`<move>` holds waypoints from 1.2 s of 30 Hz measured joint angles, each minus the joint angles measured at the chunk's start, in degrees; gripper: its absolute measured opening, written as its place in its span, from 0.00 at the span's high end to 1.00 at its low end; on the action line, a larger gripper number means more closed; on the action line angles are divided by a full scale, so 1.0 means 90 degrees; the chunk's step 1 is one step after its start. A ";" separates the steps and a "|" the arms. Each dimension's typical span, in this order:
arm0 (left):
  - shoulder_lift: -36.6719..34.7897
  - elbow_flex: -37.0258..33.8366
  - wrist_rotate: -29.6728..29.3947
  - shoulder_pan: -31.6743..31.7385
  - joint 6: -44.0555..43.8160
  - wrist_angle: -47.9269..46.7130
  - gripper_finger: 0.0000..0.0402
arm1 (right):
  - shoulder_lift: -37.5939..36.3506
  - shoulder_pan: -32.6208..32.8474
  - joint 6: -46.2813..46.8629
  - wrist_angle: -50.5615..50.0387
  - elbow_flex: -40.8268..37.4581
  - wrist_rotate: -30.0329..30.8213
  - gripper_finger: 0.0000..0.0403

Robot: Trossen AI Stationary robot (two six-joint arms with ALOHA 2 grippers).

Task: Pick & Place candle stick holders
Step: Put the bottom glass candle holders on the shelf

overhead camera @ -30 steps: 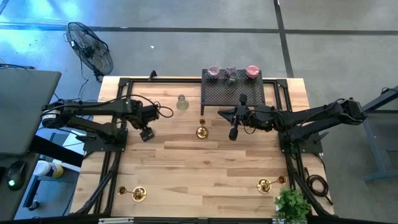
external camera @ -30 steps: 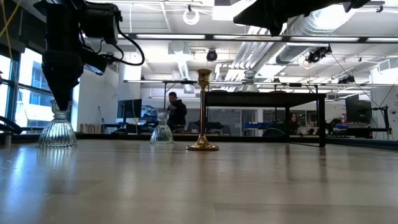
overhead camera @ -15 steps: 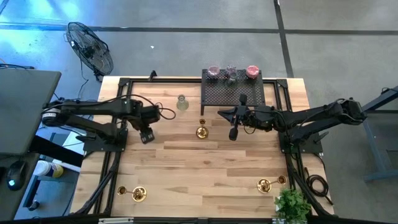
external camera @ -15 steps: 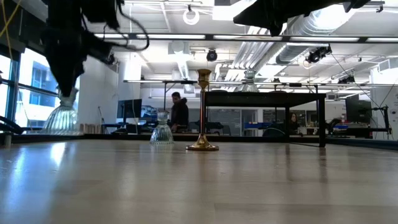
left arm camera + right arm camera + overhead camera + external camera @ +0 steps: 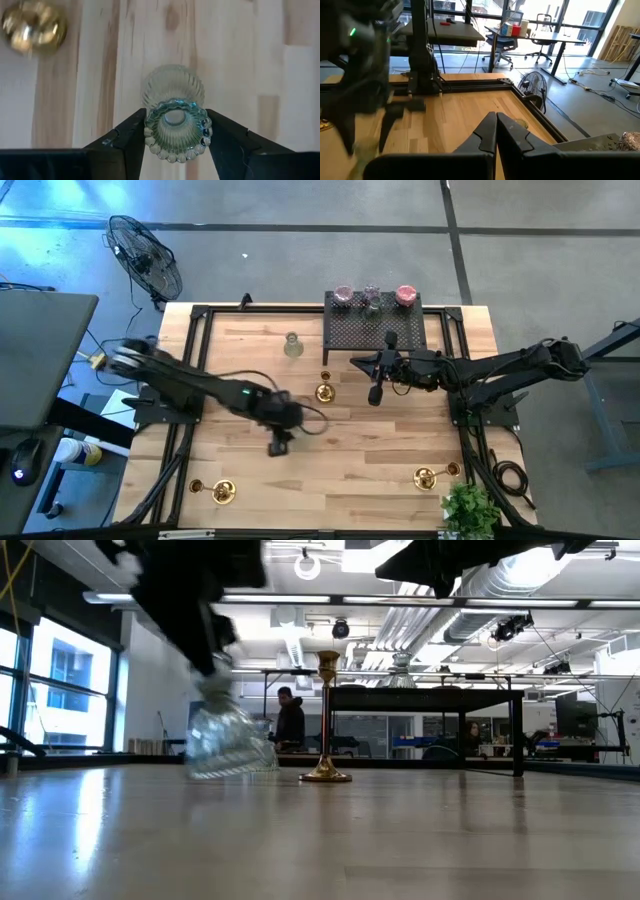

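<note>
Left gripper hangs over the middle of the table, its two fingers clamped on the scalloped neck of a clear glass candle holder; the holder sits directly between the fingers, flared ribbed base pointing away from the wrist toward the wood. In the low view this holder is blurred and its base appears clear of the tabletop. From the gripper, one brass candlestick stands upright at about 1 o'clock, nearby; a second clear glass holder stands farther off at 12 o'clock. Another brass candlestick lies at 7 o'clock near the table edge. Right gripper, fingers pressed together and holding nothing, waits at 2 o'clock beside the black rack, which carries pink and clear cups.
</note>
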 joint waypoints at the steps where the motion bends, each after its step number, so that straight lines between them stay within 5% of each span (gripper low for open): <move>1: 0.0267 0.0215 -0.0031 0.0006 0.0189 0.0014 0.57 | 0.0000 0.0000 0.0016 -0.0001 0.0000 0.0000 1.00; 8: 0.1542 0.1595 -0.0195 0.0228 0.1304 -0.0149 0.56 | 0.0000 0.0000 0.0021 -0.0110 0.0000 0.0004 1.00; 13: 0.1824 0.1881 -0.0220 0.0415 0.1527 -0.0122 0.56 | 0.0000 0.0000 0.0024 -0.0151 0.0002 0.0005 1.00; 20: 0.1816 0.1857 -0.0341 0.0507 0.1605 -0.0143 0.54 | 0.0000 0.0000 0.0048 -0.0218 0.0005 0.0007 1.00; 29: 0.1716 0.1848 -0.0009 0.0496 0.2046 -0.0254 0.32 | 0.0000 0.0000 0.0048 -0.0220 0.0005 0.0007 0.99; 36: 0.1029 0.1701 -0.0379 0.0240 0.2171 -0.0657 0.38 | -0.0002 0.0007 0.0091 -0.0392 0.0005 0.0010 1.00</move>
